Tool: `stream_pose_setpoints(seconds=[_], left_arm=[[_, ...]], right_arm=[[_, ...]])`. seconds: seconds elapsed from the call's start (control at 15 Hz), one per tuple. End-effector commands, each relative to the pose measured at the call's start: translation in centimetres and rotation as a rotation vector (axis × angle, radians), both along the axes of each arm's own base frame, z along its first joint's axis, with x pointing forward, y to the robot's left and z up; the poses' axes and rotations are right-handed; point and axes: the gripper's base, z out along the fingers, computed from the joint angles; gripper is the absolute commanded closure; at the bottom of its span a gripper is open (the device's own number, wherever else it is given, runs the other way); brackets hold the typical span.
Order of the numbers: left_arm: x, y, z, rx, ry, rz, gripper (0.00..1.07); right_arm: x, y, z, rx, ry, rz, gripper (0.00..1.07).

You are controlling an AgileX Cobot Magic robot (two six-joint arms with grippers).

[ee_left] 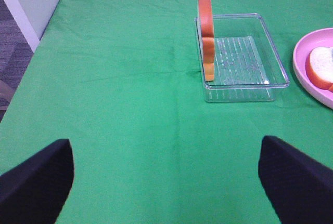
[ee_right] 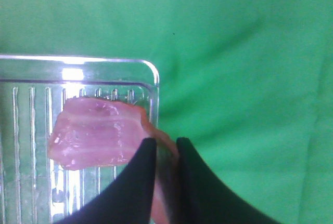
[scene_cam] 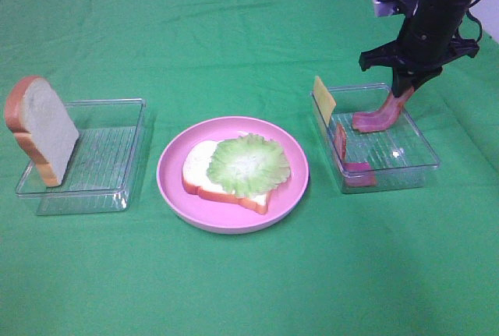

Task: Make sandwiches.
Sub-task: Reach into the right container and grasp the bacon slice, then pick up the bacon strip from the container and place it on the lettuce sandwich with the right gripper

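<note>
The sandwich stack is a white bread slice (scene_cam: 199,174) topped with a lettuce leaf (scene_cam: 248,164) on the pink plate (scene_cam: 168,172) at the middle. My right gripper (scene_cam: 404,91) is shut on one end of a reddish-pink bacon strip (scene_cam: 376,118), which hangs over the right clear tray (scene_cam: 425,160). The right wrist view shows the fingers (ee_right: 145,154) pinching the bacon strip (ee_right: 99,133) above the tray's corner. A yellow cheese square (scene_cam: 323,98) leans at that tray's left wall. More bacon (scene_cam: 359,171) lies inside. My left gripper (ee_left: 165,148) is open and empty over bare cloth.
A second bread slice (scene_cam: 39,129) leans upright on the left end of the left clear tray (scene_cam: 109,149); the bread (ee_left: 207,31) and tray (ee_left: 244,63) also show in the left wrist view. Green cloth covers the table. The plate's edge (ee_left: 307,52) lies to the right of the tray.
</note>
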Motion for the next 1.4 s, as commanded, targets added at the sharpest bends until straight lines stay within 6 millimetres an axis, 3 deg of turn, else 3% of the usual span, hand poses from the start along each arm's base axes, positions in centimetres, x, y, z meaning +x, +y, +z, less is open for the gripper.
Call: stream_pose_setpoints(seconds=[0.07, 0.33, 0.47, 0.8, 0.87, 1.0, 1.2, 1.4], left_arm=[[-0.2, 0.0, 0.0, 0.003, -0.014, 0.003, 0.17], [-0.2, 0.0, 0.0, 0.003, -0.014, 0.003, 0.17], [-0.2, 0.0, 0.0, 0.003, -0.014, 0.003, 0.17], [-0.2, 0.0, 0.0, 0.003, -0.014, 0.003, 0.17], [-0.2, 0.0, 0.0, 0.003, -0.014, 0.003, 0.17], [-0.2, 0.0, 0.0, 0.003, -0.014, 0.003, 0.17], [-0.2, 0.0, 0.0, 0.003, -0.014, 0.003, 0.17], [-0.2, 0.0, 0.0, 0.003, -0.014, 0.003, 0.17]], right_arm=[[0.0, 0.1, 0.1, 0.005, 0.0, 0.013, 1.07], [-0.2, 0.4, 1.4, 0.035, -0.012, 0.023, 1.07], [-0.7, 0.4, 3.3, 0.036, -0.026, 0.021, 1.07], [-2.7, 0.1, 10.0, 0.035, -0.125, 0.044, 1.07], [-4.0, 0.2, 13.4, 0.058, -0.194, 0.043, 1.07], [-5.3, 1.1, 15.9, 0.071, -0.245, 0.073, 1.07], [-6.8, 5.0, 17.2, 0.082, -0.252, 0.173, 1.07], [-8.7, 11.0, 17.1, 0.103, -0.239, 0.324, 1.07]])
